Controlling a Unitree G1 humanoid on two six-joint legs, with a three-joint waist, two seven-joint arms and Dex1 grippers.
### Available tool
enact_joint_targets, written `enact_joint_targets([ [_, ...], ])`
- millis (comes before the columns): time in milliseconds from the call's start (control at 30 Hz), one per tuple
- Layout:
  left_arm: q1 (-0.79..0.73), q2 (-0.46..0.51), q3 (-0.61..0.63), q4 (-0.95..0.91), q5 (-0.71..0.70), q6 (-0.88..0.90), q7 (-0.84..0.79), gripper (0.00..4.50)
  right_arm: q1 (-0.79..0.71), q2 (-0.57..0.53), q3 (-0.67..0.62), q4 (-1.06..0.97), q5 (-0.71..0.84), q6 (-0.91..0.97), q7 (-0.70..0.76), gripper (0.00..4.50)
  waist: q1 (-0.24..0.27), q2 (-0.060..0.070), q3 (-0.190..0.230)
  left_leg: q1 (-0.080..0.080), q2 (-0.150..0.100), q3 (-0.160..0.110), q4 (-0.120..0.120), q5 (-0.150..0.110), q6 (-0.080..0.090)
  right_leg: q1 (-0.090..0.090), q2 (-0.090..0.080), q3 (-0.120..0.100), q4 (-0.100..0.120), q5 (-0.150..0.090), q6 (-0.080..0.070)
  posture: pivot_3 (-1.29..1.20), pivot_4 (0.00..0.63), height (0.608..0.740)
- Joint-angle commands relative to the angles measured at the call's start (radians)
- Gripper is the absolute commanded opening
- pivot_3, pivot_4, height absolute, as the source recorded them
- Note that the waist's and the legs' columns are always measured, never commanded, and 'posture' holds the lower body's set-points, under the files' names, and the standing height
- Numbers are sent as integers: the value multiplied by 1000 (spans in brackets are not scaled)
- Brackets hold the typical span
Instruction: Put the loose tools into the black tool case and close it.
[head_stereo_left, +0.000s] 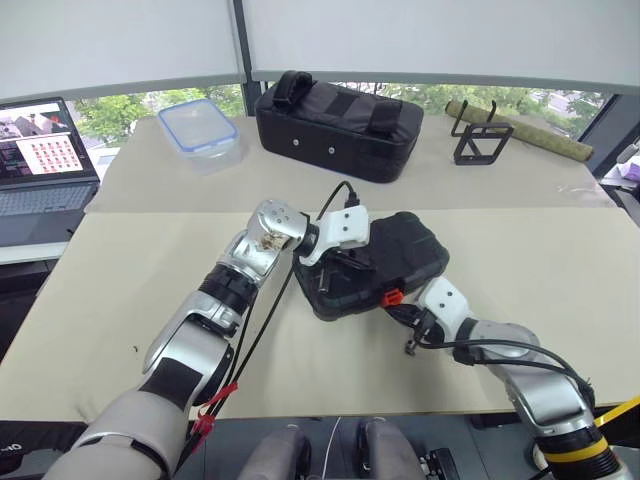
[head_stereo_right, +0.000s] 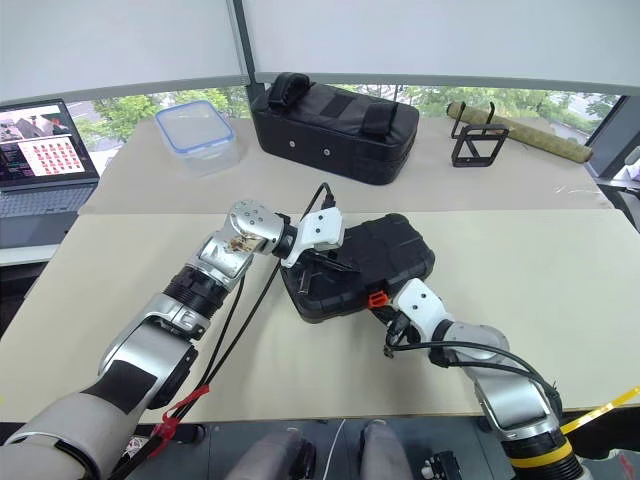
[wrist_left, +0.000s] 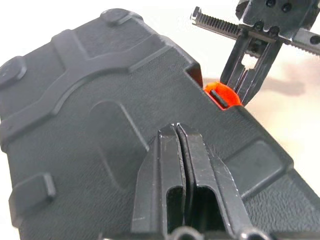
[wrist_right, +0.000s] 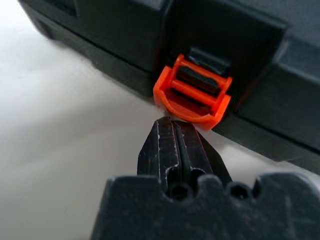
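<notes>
tool case (wrist_left: 100, 130): matt textured black plastic | latch (wrist_right: 192, 95): smooth orange plastic

You will find nothing legible here: the laptop screen (head_stereo_left: 42, 140) shows a grid of small red thumbnails, too tiny to read, and the black tool case (head_stereo_left: 400, 255) carries no lettering you can make out.

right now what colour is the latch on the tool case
Orange, on the black tool case; the latch shows best in the right wrist view.

Left gripper (wrist_left: 177, 131) and right gripper (wrist_right: 172, 125) both closed, arms angled inward.
</notes>
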Motion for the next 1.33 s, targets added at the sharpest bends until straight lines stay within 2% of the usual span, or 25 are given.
enact_joint_targets([
  [33, 11, 0, -30, 12, 33, -4, -12, 130, -6, 0, -109, -140, 52, -67, -12, 0, -2, 0, 0, 0, 0, 0, 0, 0, 0, 0, 0, 0, 0, 0, 0, 0, 150, 715],
  [167, 14, -2, -33, 15, 37, -11, -12, 130, 23, -8, -143, -205, 75, -46, -3, 0, -4, 0, 0, 0, 0, 0, -1, 0, 0, -1, 1, 0, 0, 0, 0, 0, 150, 715],
  [433, 10, -8, -27, 31, 43, -20, -13, 130, 58, -40, -123, -215, 49, -18, 24, 0, 1, 0, 0, 0, 0, 0, 0, 0, 0, 1, 1, 0, 0, 0, 0, 0, 150, 715],
  [567, 8, -2, -21, 34, 44, -24, -11, 130, 94, -95, -177, -233, 102, 8, 76, 0, 2, 0, 0, 0, 0, 0, 0, 0, 0, 1, 1, 0, 0, 0, 0, 0, 150, 715],
  [700, 31, 43, 23, -11, 17, 9, -12, 130, 123, -150, -298, -228, 217, 74, 135, 0, 1, 0, 0, 0, 0, 0, 0, 0, 0, 1, 0, 0, -1, 0, 0, 0, 150, 715],
  [800, 83, 150, 99, -121, -47, 92, -60, 840, 138, -232, -434, -174, 318, 110, 236, 825, -8, 0, 0, 0, 0, 0, -1, 0, 0, 0, 0, 1, -1, 0, 0, 0, 150, 715],
  [933, 213, 348, 198, -328, -148, 196, -142, 2293, 151, -348, -584, -90, 447, 151, 407, 2167, -22, 1, 0, 3, 2, 0, -7, 0, 0, -1, -1, 2, -1, 0, -1, 0, 150, 715],
  [1000, 313, 482, 287, -467, -249, 293, -211, 3113, 142, -414, -646, -29, 501, 182, 490, 2924, -25, 2, 1, 4, 3, 0, -9, 0, -1, -1, -1, 2, -2, 0, -1, 0, 150, 715],
  [1067, 425, 618, 386, -602, -356, 419, -261, 3920, 131, -474, -681, 29, 536, 208, 562, 3628, -27, 3, 2, 4, 3, 1, -10, 0, -1, -1, -1, 3, -2, -1, -1, 0, 150, 715],
  [1133, 521, 709, 466, -694, -430, 498, -273, 4500, 124, -513, -690, 64, 549, 213, 613, 4197, -25, 3, 4, 4, 3, 1, -11, 0, 0, 0, -2, 2, -4, -1, -1, 0, 150, 715],
  [1233, 646, 771, 580, -784, -503, 568, -232, 4500, 107, -551, -679, 108, 552, 213, 664, 4197, -1, 3, 4, 5, 2, 0, -11, -1, 1, 2, -2, 0, -6, -1, -1, 0, 150, 715],
  [1333, 740, 780, 668, -844, -559, 607, -192, 4500, 71, -564, -649, 128, 563, 234, 680, 4197, 6, 4, 4, 6, 1, 0, -11, -1, 1, 4, -3, 0, -7, -1, -1, 0, 150, 715],
])
